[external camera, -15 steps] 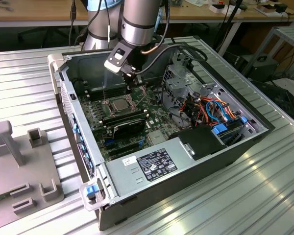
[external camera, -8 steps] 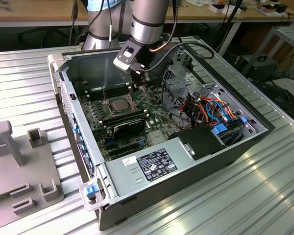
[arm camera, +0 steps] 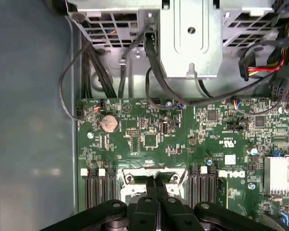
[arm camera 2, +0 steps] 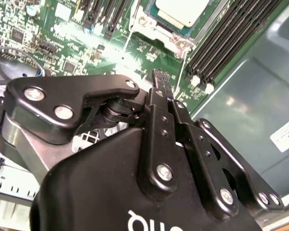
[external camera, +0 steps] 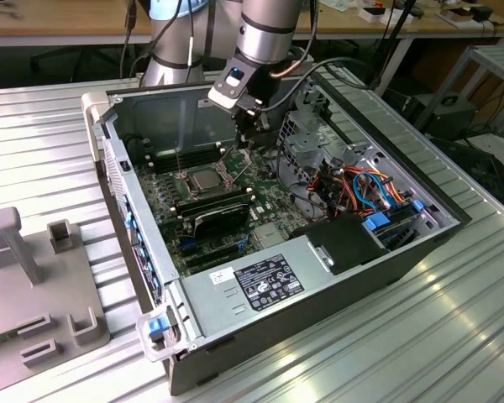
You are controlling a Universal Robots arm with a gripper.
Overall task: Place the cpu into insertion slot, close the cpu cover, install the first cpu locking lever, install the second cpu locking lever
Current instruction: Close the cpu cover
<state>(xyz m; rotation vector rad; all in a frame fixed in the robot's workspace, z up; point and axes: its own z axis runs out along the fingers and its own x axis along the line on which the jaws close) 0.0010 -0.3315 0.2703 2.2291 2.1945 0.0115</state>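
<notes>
Pincer (arm camera: 156,183) pressed together, empty, just above the seated cpu (external camera: 203,178). Its cover (arm camera 2: 149,29) looks open. Likely the cover-closing step, which calls for a push.

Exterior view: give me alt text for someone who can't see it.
A robot gripper reaches down into an open computer case, close beside the silver chip on the green circuit board. The case lies on a ribbed metal table.
</notes>
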